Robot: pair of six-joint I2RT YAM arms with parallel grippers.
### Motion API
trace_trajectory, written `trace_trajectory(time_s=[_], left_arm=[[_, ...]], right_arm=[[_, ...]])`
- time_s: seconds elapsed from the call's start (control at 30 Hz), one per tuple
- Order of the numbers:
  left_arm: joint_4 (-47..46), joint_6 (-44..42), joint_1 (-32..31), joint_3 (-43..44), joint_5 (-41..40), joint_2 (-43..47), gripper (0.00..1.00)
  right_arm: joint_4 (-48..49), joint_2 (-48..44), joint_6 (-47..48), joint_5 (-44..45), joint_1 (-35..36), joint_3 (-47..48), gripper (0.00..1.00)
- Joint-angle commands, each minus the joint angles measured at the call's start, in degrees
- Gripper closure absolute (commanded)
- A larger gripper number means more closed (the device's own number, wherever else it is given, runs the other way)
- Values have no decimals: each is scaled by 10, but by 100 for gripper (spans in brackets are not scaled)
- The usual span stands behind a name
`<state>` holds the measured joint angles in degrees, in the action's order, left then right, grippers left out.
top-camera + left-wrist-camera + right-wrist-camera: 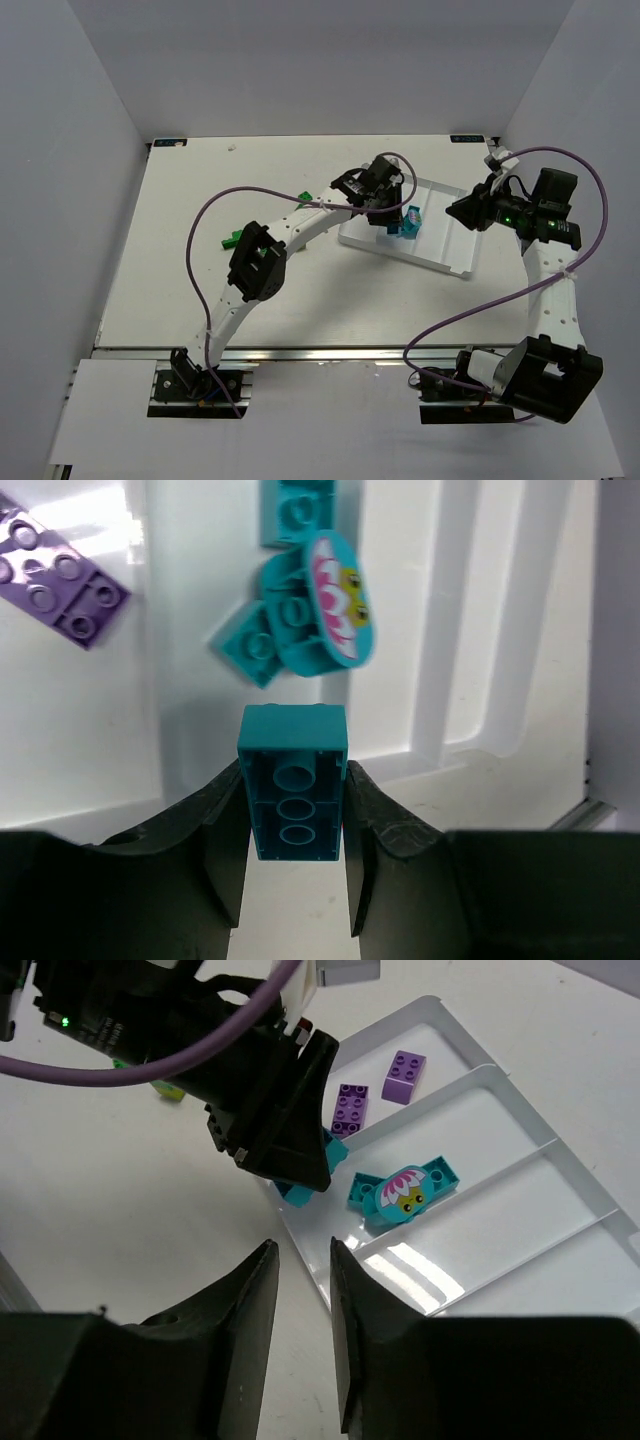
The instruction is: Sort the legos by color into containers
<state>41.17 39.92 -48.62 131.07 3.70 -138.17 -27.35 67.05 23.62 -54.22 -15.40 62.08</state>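
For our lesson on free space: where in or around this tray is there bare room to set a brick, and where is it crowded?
Free: in the tray, the two empty compartments, between the divider beside the teal pieces and the outer rim; also bare table in front. Crowded: the teal pieces' compartment, where the left gripper holds a teal brick.

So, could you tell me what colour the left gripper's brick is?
Teal rectangular plastic brick; best in left wrist view.
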Motion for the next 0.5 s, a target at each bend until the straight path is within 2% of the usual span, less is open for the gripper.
trace_trajectory(time_s=[0.0, 0.07, 0.1, 0.13, 0.2, 0.33, 0.43, 0.47], left_arm=[[1, -16, 9, -2, 24, 6, 64], [-12, -15, 10, -9, 33, 7, 49], [-14, -15, 10, -11, 38, 7, 36], [-15, -15, 11, -12, 43, 5, 33], [-26, -15, 10, -14, 49, 8, 29], [-45, -12, 10, -20, 54, 21, 28], [-46, -11, 11, -24, 48, 38, 29], [-45, -12, 12, -28, 41, 46, 29]], right_arm=[[-6, -10, 11, -13, -6, 5, 66], [-6, -7, 10, -14, -8, 6, 60], [-6, -7, 10, -14, -8, 6, 54], [-7, -5, 10, -17, -8, 6, 51], [-8, -3, 11, -19, -8, 6, 45], [-16, 0, 20, -21, -8, 3, 40], [-41, 1, 46, -29, -8, 5, 29], [-52, 0, 82, -34, -8, 7, 23]])
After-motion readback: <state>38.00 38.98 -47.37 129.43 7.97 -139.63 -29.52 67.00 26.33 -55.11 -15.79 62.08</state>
